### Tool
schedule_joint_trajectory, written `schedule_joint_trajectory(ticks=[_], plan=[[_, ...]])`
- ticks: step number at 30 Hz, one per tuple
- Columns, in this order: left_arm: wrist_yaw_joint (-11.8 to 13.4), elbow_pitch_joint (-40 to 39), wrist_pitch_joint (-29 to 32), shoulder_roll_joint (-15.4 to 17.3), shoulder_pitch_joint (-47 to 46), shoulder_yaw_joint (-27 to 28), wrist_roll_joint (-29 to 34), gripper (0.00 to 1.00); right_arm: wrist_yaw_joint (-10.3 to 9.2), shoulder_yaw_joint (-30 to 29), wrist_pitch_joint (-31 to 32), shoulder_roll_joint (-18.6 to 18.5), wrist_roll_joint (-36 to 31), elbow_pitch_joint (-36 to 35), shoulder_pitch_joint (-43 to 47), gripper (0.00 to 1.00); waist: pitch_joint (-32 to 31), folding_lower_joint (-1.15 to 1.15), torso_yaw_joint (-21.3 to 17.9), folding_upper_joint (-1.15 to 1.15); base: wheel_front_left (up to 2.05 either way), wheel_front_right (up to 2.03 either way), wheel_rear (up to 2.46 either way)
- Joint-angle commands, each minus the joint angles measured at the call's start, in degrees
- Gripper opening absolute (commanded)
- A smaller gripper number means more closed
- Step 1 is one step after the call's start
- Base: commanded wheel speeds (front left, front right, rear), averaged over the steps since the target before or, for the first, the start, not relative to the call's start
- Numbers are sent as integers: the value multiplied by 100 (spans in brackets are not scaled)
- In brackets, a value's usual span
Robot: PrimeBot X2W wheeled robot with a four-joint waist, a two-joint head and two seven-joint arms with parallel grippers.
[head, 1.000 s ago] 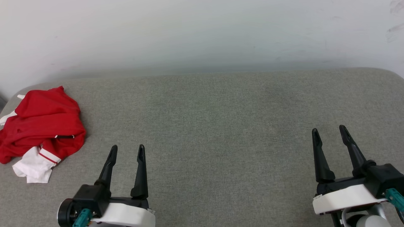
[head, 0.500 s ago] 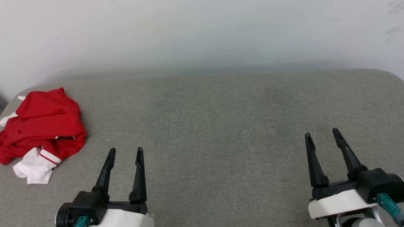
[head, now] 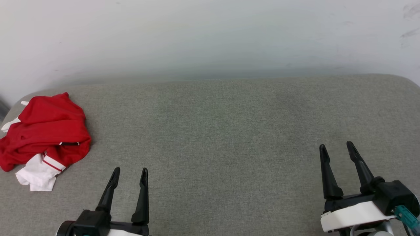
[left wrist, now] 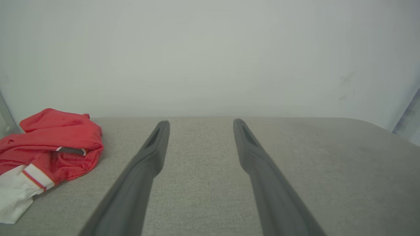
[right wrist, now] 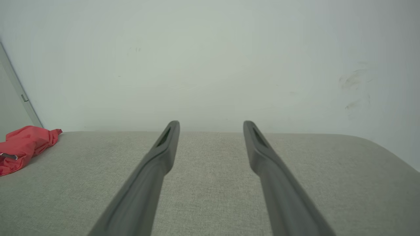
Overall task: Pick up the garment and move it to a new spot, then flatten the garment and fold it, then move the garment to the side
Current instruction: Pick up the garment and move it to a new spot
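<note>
The garment (head: 46,134), a red shirt with a white sleeve and red-white trim, lies crumpled in a heap at the far left of the grey cushioned surface (head: 223,131). In the left wrist view the garment (left wrist: 49,147) sits left of the fingers, and it shows as a small red heap (right wrist: 23,147) at the left edge of the right wrist view. My left gripper (head: 129,173) hovers open at the lower left, to the right of the heap and apart from it. My right gripper (head: 337,149) stands open at the lower right, with nothing between its fingers.
A pale wall (head: 210,36) rises right behind the grey surface. The surface's rounded back corners show at the far left and far right (head: 403,80). Bare grey fabric stretches between the two grippers.
Both grippers have drawn back toward the lower edge of the head view, staying open. The view has tilted slightly, so the garment sits a little lower; the heap keeps its shape.
</note>
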Motion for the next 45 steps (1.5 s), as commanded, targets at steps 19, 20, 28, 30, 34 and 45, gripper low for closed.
schedule_joint_trajectory(ticks=[19, 20, 28, 30, 34, 45], plan=[[-150, 25, -84, -10, -116, 279, 243, 100, -2, 355, -84, 15, 252, -4, 68, 100, 91, 0, 1248, 0, 0, 0, 0], [-144, 28, -84, -9, -94, 302, 224, 100, -2, 408, -84, 15, 266, 2, 69, 100, 75, 0, 1355, 0, 0, 0, 0], [-150, 15, -84, -10, 98, 454, 215, 100, -2, 611, -84, 14, 205, 46, 97, 100, -39, 0, 2172, 0, 0, 0, 0], [-162, 10, -83, -10, 148, 458, 229, 100, -2, 624, -84, 14, 242, 56, 128, 100, -71, 0, 2358, 0, 0, 0, 0], [-175, -4, -83, -10, 190, 464, 403, 100, -1, 685, -84, 14, 349, 75, 141, 100, -112, 0, 2667, 0, 0, 0, 0], [-98, -99, -83, -10, 274, 414, 536, 100, -2, 864, -84, 13, 278, 166, 4, 100, -72, 0, 3008, 0, 0, 0, 0]])
